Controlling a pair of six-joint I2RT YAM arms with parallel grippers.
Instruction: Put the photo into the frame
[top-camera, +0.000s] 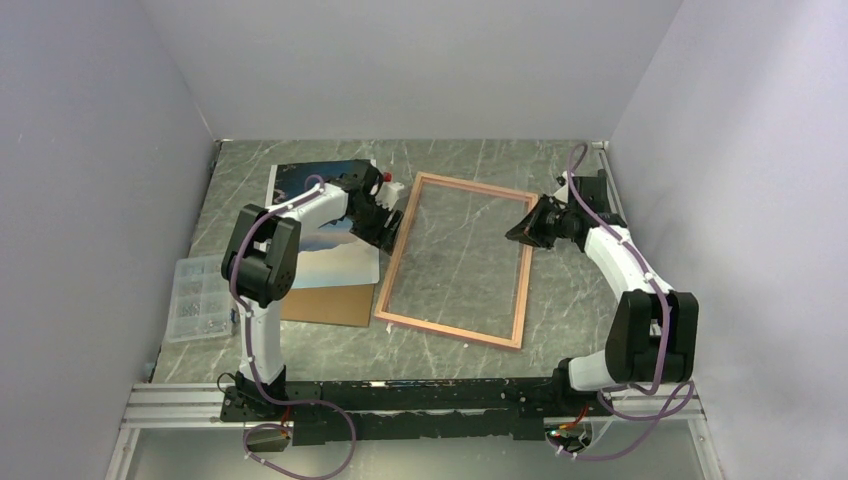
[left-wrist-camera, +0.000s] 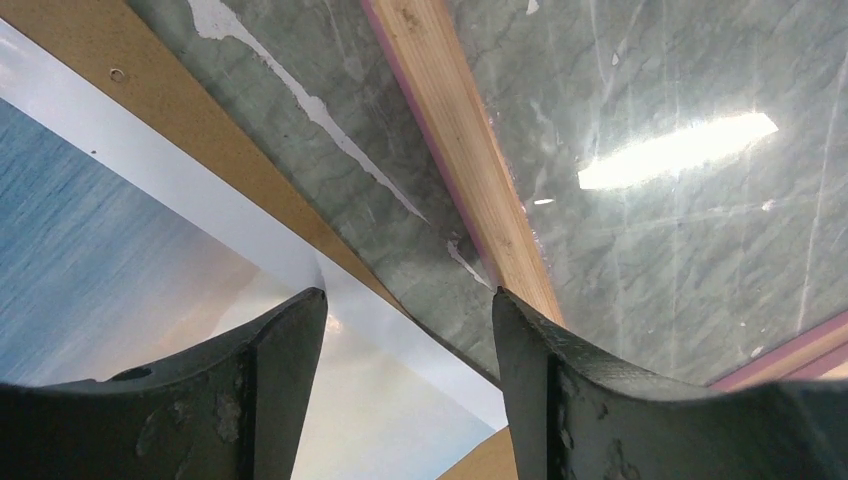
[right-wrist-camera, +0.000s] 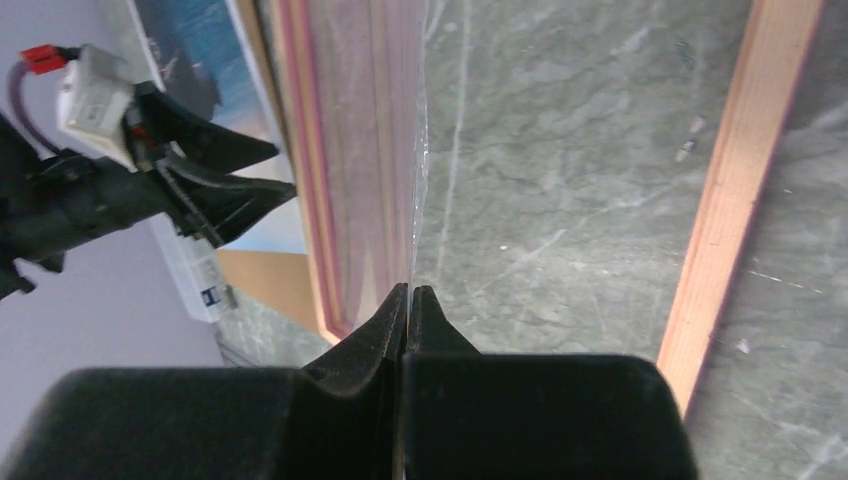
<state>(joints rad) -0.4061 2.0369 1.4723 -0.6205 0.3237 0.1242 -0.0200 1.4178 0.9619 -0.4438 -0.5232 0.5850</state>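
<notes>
The left claw looks to be set for a grip on the photo, so the pinch should take the white border alone and leave the brown board beneath it behind. Slide one finger flat under the paper edge and close gently. Lift low so the print bends without creasing, then carry it toward the frame.

The left claw's fingers stand well apart with nothing between them. The photo's near corner lies just ahead of the gap and stretches off to the claw's left. The frame's wooden rail passes just beyond the right finger.

The right claw is pressed fully together over the frame. The thin edge of the clear pane runs straight out from its tips — whether that edge is pinched I cannot tell.
</notes>
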